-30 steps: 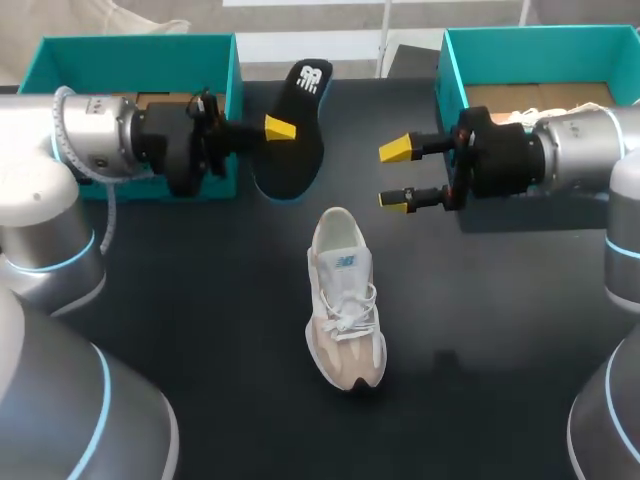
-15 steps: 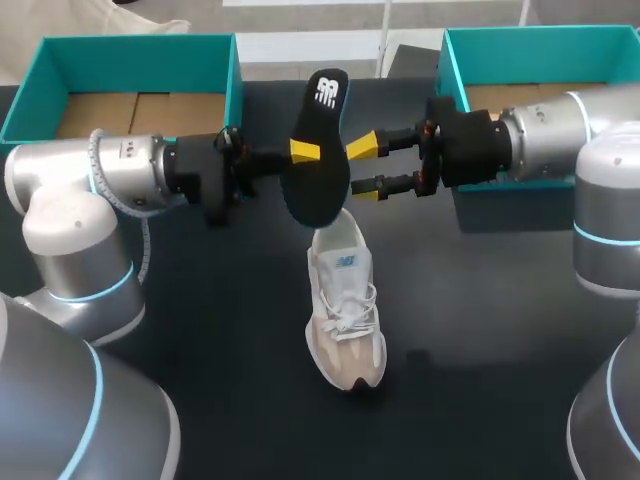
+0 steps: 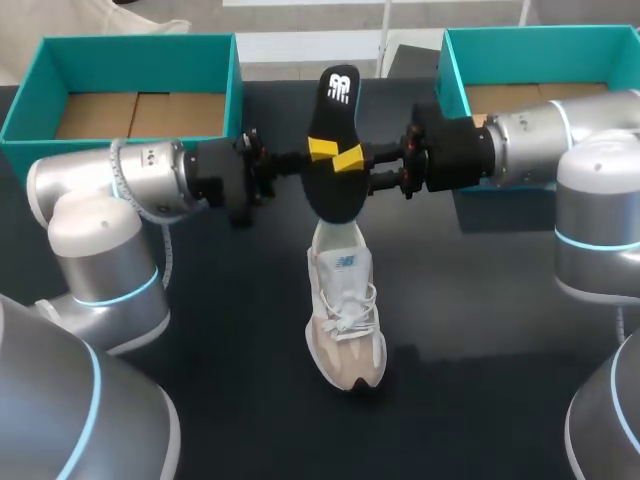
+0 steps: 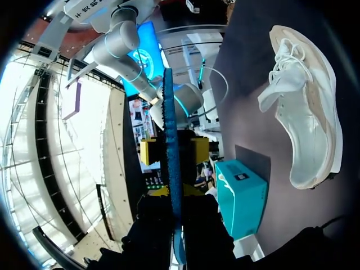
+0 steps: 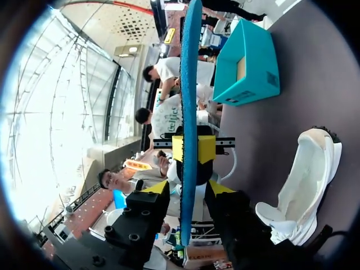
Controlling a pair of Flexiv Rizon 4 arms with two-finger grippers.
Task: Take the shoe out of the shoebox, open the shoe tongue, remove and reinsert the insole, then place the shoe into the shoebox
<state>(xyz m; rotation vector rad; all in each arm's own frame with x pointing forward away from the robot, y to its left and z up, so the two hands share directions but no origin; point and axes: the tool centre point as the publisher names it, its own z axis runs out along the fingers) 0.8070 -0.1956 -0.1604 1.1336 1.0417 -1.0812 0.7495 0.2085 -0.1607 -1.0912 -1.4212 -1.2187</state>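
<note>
The black insole (image 3: 336, 192) hangs upright above the table's middle, just behind the heel of the white shoe (image 3: 345, 310). My left gripper (image 3: 322, 150) comes in from the left and is shut on the insole's middle; the left wrist view shows the insole (image 4: 170, 124) edge-on between its fingers, with the shoe (image 4: 306, 112) off to one side. My right gripper (image 3: 350, 163) meets it from the right. In the right wrist view its fingers (image 5: 160, 188) straddle the insole (image 5: 189, 84) with a small gap on each side, so it is open. The shoe (image 5: 306, 174) lies beside it.
A teal shoebox (image 3: 130, 42) stands at the back left behind my left arm. A second teal shoebox (image 3: 540, 35) stands at the back right behind my right arm. Dark tabletop surrounds the shoe.
My left arm has carried the insole rightward to the middle. My right arm has moved left to meet it, and its fingers have narrowed around the insole.
</note>
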